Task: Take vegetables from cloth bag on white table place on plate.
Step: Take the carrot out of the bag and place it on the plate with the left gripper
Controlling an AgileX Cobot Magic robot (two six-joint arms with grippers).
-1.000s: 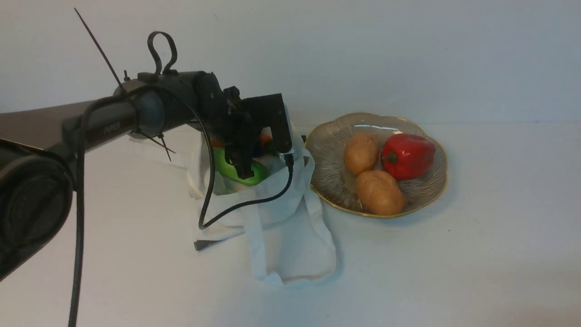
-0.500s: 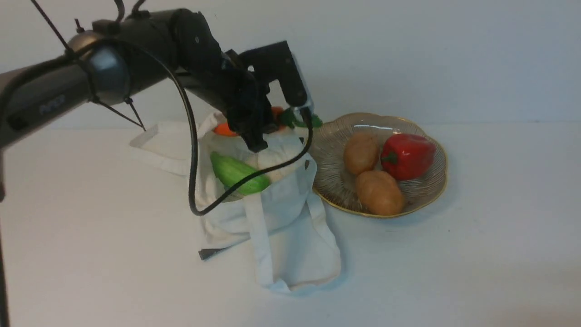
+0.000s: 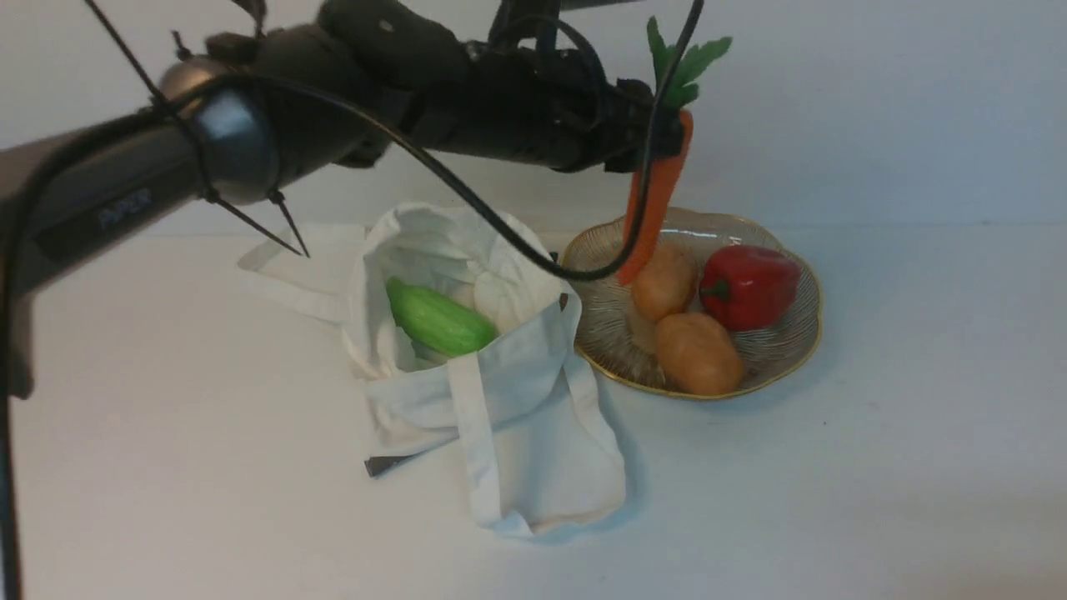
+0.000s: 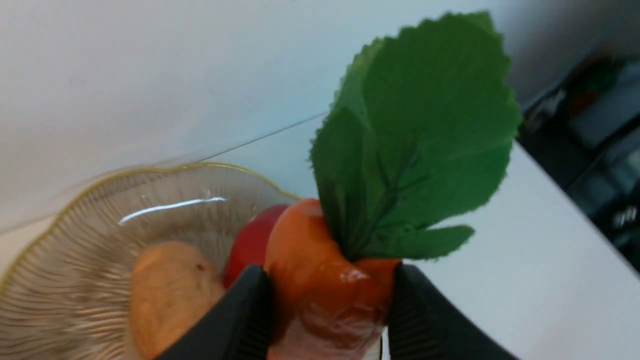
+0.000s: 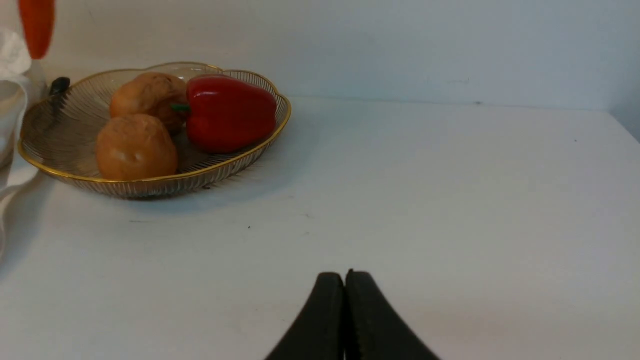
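Observation:
My left gripper (image 3: 654, 137) is shut on the orange carrot (image 3: 652, 204) near its green leafy top and holds it hanging, tip down, above the near-left part of the glass plate (image 3: 796, 333). In the left wrist view the carrot (image 4: 320, 270) sits between the two black fingers (image 4: 245, 310). The light green cucumber (image 3: 438, 319) lies in the open mouth of the off-white cloth bag (image 3: 533, 433) on the white table (image 3: 917, 458). My right gripper (image 5: 345, 280) is shut and empty, low over the table, right of the plate (image 5: 75, 172).
The plate holds two brown potatoes (image 3: 696, 352) and a red bell pepper (image 3: 750, 283). The bag's strap handles (image 3: 283, 283) trail to the left and toward the front. A black cable (image 3: 500, 225) loops down from my left arm over the bag.
My left gripper has lifted the carrot out of the bag and carried it up and to the right, over the plate. The cucumber stays in the bag.

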